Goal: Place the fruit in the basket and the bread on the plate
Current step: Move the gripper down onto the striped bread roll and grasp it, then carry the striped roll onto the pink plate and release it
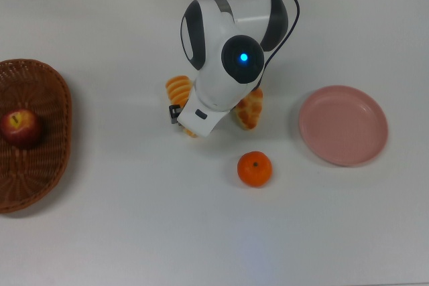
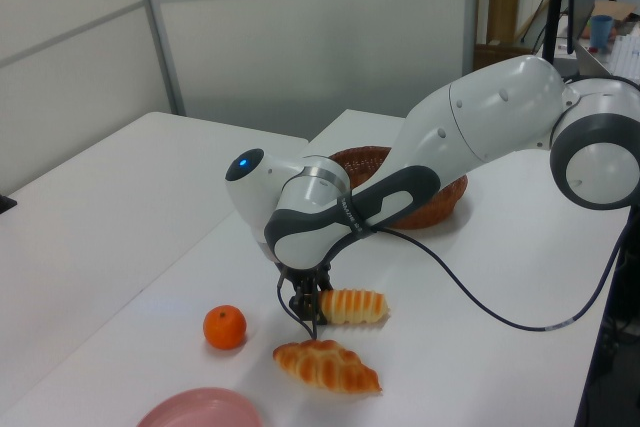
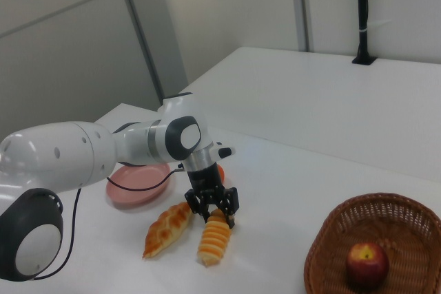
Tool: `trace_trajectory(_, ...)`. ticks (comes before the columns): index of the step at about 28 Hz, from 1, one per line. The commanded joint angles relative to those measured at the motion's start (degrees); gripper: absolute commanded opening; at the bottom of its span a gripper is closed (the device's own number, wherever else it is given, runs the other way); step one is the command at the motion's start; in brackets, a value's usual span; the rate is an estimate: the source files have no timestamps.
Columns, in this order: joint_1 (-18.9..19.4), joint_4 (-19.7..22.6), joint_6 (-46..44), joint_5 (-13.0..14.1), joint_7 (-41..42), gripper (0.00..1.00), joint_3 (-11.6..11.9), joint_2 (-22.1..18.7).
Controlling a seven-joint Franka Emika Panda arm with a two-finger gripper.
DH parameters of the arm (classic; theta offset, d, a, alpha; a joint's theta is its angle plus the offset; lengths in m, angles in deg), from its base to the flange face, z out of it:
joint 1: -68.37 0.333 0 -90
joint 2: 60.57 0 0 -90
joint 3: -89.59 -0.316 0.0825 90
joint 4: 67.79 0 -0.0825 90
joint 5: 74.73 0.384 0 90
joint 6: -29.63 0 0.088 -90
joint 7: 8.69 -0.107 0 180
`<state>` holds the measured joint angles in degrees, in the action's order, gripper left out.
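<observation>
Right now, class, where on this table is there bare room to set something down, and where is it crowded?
Free: the strip between the basket and the striped bread; the whole near edge below the mandarin in the top view; the pink plate is empty. Crowded: the centre, where the gripper straddles the striped bread beside the braided bread.

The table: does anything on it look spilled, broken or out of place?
Nothing stands out. The apple sits in the basket; the mandarin, both pastries and the bare plate lie intact on the table, the gripper straddling the striped pastry.
</observation>
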<state>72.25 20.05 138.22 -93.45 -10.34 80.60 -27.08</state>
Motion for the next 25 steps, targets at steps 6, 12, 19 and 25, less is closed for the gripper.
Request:
trace_trajectory(6,1.74,-2.66,-0.13,1.48,-2.74,0.00,0.38,-3.16)
trace_trajectory(12,5.25,-4.68,0.57,2.20,-4.24,0.00,-2.69,-5.54)
trace_trajectory(19,8.95,-5.40,9.43,2.02,-5.39,0.00,-6.91,-5.45)
trace_trajectory(25,15.89,-5.04,18.58,1.41,-10.13,0.00,-6.91,-3.17)
